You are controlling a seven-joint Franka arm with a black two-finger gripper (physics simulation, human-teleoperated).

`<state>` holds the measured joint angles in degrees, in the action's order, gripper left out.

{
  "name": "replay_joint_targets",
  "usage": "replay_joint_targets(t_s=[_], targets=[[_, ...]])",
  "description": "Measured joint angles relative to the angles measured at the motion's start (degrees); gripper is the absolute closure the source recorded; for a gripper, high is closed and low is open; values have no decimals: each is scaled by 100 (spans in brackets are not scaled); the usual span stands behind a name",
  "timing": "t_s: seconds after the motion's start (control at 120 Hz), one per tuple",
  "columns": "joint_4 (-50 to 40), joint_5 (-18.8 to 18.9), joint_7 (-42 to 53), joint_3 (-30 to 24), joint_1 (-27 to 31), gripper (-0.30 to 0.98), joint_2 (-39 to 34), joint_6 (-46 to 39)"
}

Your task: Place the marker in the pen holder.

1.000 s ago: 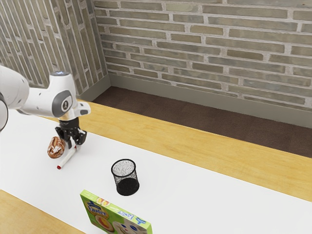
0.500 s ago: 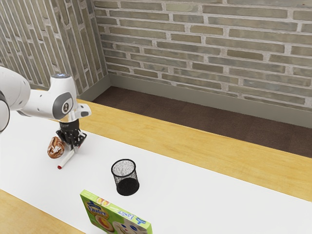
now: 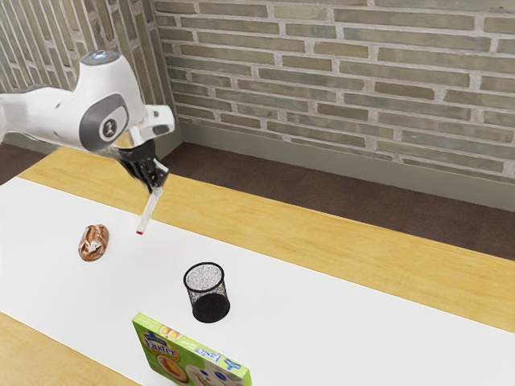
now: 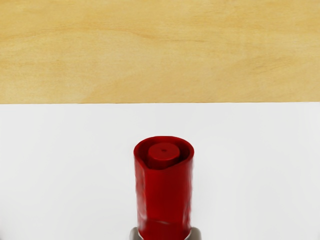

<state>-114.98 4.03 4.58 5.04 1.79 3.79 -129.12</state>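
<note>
My gripper (image 3: 155, 188) is raised above the table at the exterior view's left, shut on the marker near its upper end. The white marker (image 3: 147, 214) hangs down from it at a slant, its red tip lowest and off the table. In the wrist view the red end of the marker (image 4: 164, 195) points up toward the camera, with a fingertip's edge on each side of it. The black mesh pen holder (image 3: 208, 294) stands upright, lower and further toward the exterior view's right than the marker.
A brown, bread-like object (image 3: 93, 242) lies on the white table covering (image 3: 346, 322), to the exterior view's left of the pen holder. A green Easter box (image 3: 191, 358) stands close to the pen holder, at the exterior view's lower edge. Bare wood (image 3: 322, 236) borders the covering.
The marker has left the table in my gripper, rising and moving toward the exterior view's right. It has swung to a steeper slant. The pen holder, box and brown object have stayed put.
</note>
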Motion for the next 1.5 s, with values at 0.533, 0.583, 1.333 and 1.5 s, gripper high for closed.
replay_joint_targets(t_s=[0.533, 0.583, 1.333, 1.5], targets=[[50, -307, -184, -258, -712, 79, 183, -744], [50, -321, -207, -257, -736, 79, 238, -838], [-1660, -335, -445, -306, -1249, 79, -873, -1168], [-1753, -349, -457, -311, -1289, 79, -614, -1171]])
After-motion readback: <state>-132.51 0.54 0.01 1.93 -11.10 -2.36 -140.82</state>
